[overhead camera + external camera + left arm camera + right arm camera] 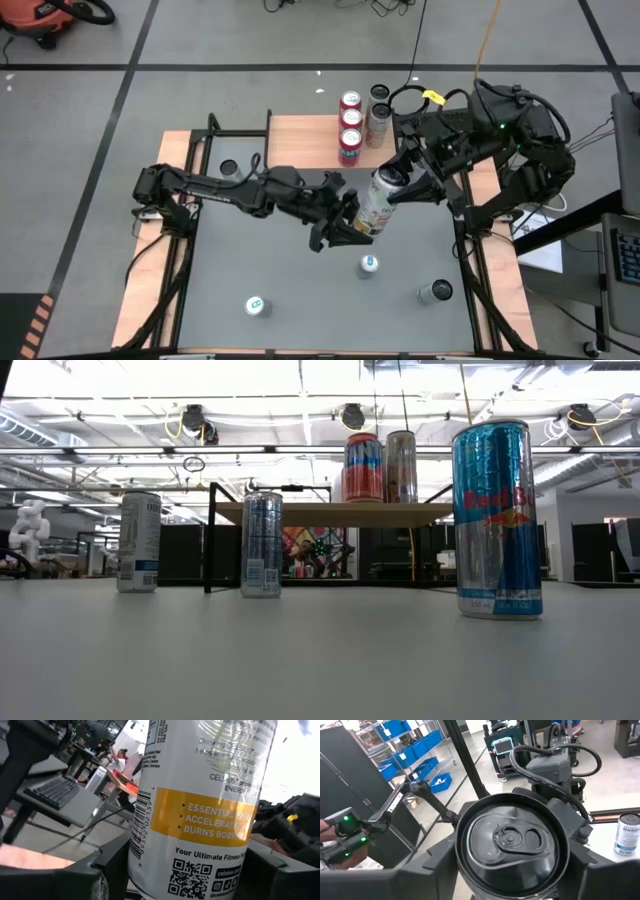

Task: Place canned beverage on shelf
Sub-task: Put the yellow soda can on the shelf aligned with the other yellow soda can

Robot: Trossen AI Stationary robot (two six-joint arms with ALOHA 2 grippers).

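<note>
Two grippers meet at one can above the middle of the table. In the high view the left gripper holds the lower part of a white Celsius can, which is tilted in the air, and the right gripper is at its top end. The left wrist view shows this can very close, with a dark finger on each side of it, so the left fingers are clamped on the can. The right wrist view looks directly on the can's lid, and dark fingers stand at both sides of the rim; whether they already press on it I cannot tell.

The shelf stands at the far side of the table. From above, three red cans in a row and two more tall cans are on its right end. The low view shows only two cans on the shelf top, because the cans hide each other. It shows no arm and no held can.

On the table, the high view shows three more cans near the front and one dark can at the left. In the low view a Red Bull can is large and near, and two others are farther away. Their labels are hard to read there.
</note>
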